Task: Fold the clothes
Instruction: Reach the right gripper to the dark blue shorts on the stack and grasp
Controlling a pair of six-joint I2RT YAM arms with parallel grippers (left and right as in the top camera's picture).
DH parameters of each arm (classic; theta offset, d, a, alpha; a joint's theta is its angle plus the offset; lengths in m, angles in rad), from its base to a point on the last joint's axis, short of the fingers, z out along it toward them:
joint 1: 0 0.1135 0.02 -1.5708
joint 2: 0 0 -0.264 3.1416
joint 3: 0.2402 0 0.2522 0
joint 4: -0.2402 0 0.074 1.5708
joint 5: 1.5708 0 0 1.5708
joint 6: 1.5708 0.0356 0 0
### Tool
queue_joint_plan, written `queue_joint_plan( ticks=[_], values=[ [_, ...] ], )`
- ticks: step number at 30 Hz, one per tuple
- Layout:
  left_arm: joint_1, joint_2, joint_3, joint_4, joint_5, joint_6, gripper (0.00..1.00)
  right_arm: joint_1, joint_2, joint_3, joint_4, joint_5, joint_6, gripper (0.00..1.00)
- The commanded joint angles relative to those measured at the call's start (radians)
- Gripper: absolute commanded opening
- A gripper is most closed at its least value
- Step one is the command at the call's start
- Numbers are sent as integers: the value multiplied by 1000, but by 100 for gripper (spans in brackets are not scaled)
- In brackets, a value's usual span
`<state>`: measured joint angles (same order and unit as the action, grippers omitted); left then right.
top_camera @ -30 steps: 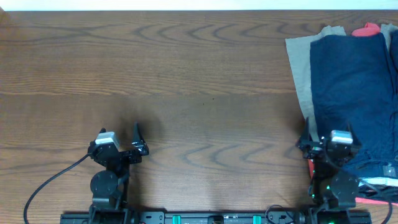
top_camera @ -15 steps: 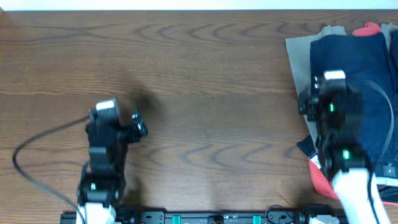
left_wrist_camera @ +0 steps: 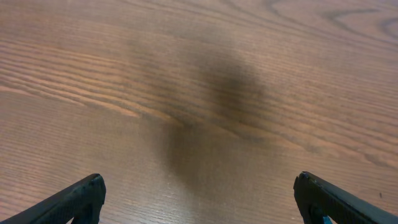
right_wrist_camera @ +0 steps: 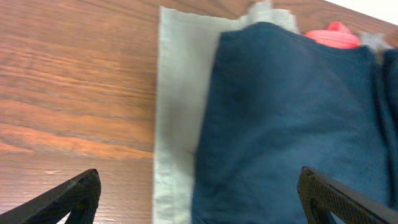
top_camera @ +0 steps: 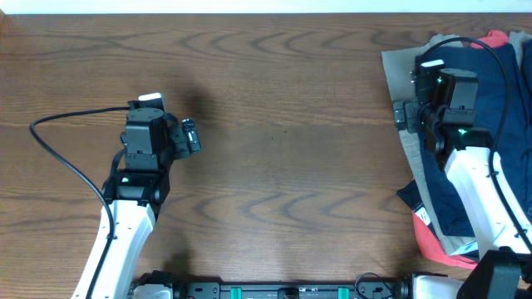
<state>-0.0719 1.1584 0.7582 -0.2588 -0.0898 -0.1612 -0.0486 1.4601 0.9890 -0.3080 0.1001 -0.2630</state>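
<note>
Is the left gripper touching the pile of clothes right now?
Apart. The overhead view shows the left gripper at the left and the clothes pile at the right edge, with a wide stretch of table between them.

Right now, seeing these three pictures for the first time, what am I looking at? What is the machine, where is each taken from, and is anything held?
These are two robot arms, a left arm and a right arm, at a wooden table. The wide picture comes from a camera fixed above the table. The other two come from cameras on the wrists, so the dark tips in their lower corners are each arm's own fingers. The left gripper is above bare wood. The right gripper is above the edge of a clothes pile on the right: a navy garment on a beige cloth, a red garment peeking out. Both grippers are open and hold nothing.
</note>
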Motion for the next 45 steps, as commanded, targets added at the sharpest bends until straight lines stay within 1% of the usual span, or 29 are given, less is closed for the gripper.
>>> queue_joint_plan(
  ticks=[1, 3, 5, 6, 8, 12, 15, 18, 22, 24, 25, 27, 31, 36, 38, 39, 40, 43, 44, 45],
  values=[
    [6, 3, 22, 11, -15, -13, 98, -5, -1, 19, 32, -67, 72, 99],
    [6, 3, 22, 21, -16, -13, 98, -18, -1, 19, 66, -8, 215, 99],
    [6, 3, 22, 21, -16, -13, 98, -41, 0, 19, 73, 113, 413, 99],
    [6, 3, 22, 22, -16, -13, 98, -55, 3, 19, 66, 167, 489, 99],
    [6, 7, 22, 23, -16, -13, 98, -87, 21, 19, 59, 230, 581, 99],
    [6, 30, 22, 33, -16, -13, 98, -137, 103, 19, 53, 217, 581, 99],
    [6, 46, 22, 36, -16, -13, 98, -148, 166, 19, 70, 77, 542, 99],
    [6, 50, 22, 48, -16, -13, 98, -148, 192, 19, 83, -42, 543, 99],
    [6, 50, 22, 60, -16, -13, 98, -147, 222, 19, 107, -48, 554, 99],
    [6, 50, 22, 59, -16, -13, 98, -147, 243, 19, 104, -23, 555, 93],
    [6, 50, 22, 59, -16, -13, 98, -146, 257, 19, 97, -12, 555, 92],
    [6, 50, 22, 59, -16, -13, 98, -146, 282, 19, 84, -11, 555, 87],
    [6, 50, 22, 59, -16, -13, 98, -136, 325, 19, 44, -10, 555, 72],
    [6, 50, 22, 59, -16, -13, 98, -116, 338, 19, 30, 45, 552, 68],
    [6, 50, 22, 59, -16, -13, 98, -106, 338, 19, 26, 84, 522, 63],
    [6, 50, 22, 59, -16, -13, 98, -101, 338, 19, 26, 99, 514, 59],
    [6, 50, 22, 59, -16, -13, 98, -97, 338, 19, 24, 116, 512, 54],
    [6, 50, 22, 59, -16, -13, 98, -90, 338, 19, 23, 139, 513, 30],
    [6, 50, 22, 59, -16, -13, 98, -90, 338, 19, 23, 138, 513, 24],
    [6, 50, 22, 59, -16, -13, 98, -90, 338, 19, 23, 139, 513, 19]
  ],
)
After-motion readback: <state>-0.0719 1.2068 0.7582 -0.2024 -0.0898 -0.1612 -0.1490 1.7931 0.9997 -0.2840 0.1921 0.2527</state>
